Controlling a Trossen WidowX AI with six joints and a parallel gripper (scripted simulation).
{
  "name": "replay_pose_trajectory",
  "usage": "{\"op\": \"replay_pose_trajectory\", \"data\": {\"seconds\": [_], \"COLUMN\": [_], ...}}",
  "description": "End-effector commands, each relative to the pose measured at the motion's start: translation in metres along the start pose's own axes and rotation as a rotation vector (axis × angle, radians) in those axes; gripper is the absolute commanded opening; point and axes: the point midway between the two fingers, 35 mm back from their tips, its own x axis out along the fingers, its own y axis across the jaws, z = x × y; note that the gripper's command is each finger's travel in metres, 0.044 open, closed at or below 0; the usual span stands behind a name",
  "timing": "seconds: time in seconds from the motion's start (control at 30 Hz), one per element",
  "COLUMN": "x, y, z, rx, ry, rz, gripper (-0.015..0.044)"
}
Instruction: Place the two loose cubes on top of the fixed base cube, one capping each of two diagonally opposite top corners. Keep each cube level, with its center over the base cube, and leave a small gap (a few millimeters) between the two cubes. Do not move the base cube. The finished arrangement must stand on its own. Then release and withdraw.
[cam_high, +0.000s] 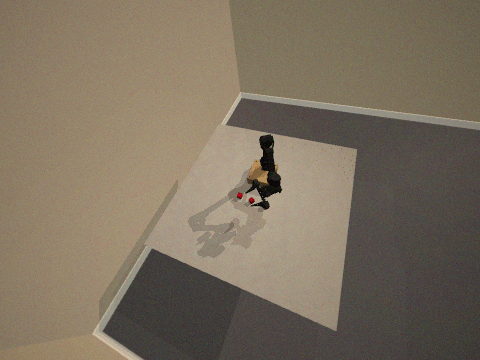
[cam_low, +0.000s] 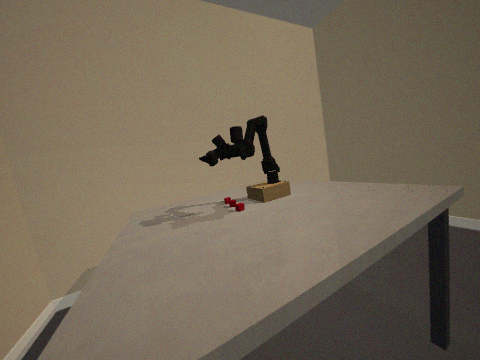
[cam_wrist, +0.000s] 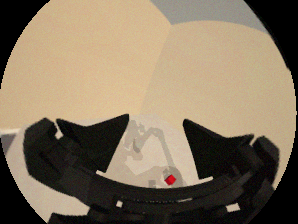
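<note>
Evidently the work stood at its very start: the gripper hung high in the air, well above the table, with its jaws spread nearly to their full width and nothing between them. Neither loose cube had been lifted, so the step in hand was, by my judgement, the approach to a first pick.

Counted in the exterior view, three small red cubes sat in a short row on the table, close together, just in front of the tan wooden block on which the arm was mounted. The nearest cube showed most plainly. In the top view only two red cubes could be made out, the arm apparently covering the third; the wrist view caught one red cube low between the fingers. Which of the three was the fixed base could not be told from these pictures. One arm, one gripper, one table, one mounting block.

The next move would call for lowering the open jaws squarely over one loose cube without nudging its neighbours, since they sat so near together that a finger might easily disturb the base.
</note>
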Motion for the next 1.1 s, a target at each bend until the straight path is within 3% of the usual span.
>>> {"op": "replay_pose_trajectory", "data": {"seconds": [0.0, 0.13, 0.17, 0.67, 1.07], "x": [0.001, 0.026, 0.034, 0.114, 0.098], "y": [0.000, 0.006, 0.007, -0.022, -0.097], "z": [0.000, -0.006, -0.009, -0.096, -0.170], "rx": [-0.013, -0.274, -0.351, -1.335, -1.681], "ry": [0.000, 0.015, 0.023, 0.266, 0.468], "rz": [0.002, 0.048, 0.064, 0.514, 1.198], "gripper": [0.0374, 0.0269, 0.0265, 0.0265, 0.0265]}}
